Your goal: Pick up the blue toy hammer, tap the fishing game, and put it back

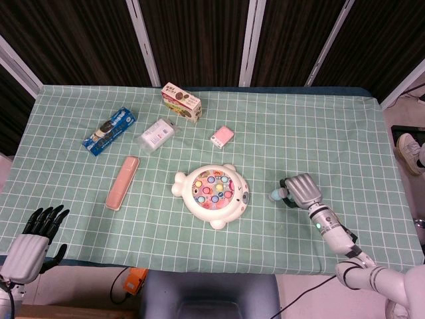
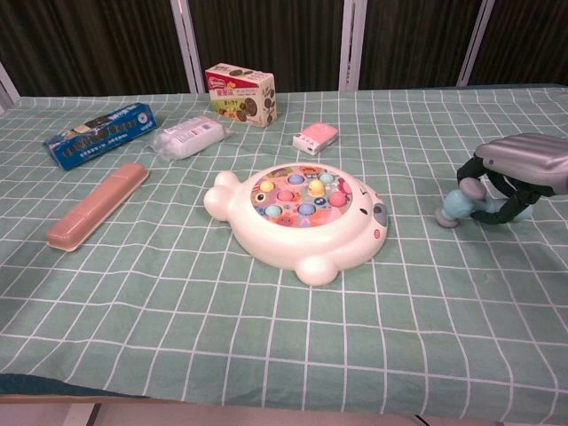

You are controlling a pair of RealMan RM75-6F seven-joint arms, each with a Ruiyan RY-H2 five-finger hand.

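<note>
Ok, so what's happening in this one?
The right robot hand holds the hammer low at the tablecloth, off to the right of the fishing game and not touching it. It looks like the putting-back stage, with the fingers not yet let go. The left robot hand hangs off the near table edge, holding nothing.

cookie box (image 1: 181, 102) | blue packet (image 1: 109, 131) | white pack (image 1: 157, 135) | pink case (image 1: 123, 182) | pink eraser (image 1: 222, 137)
</note>
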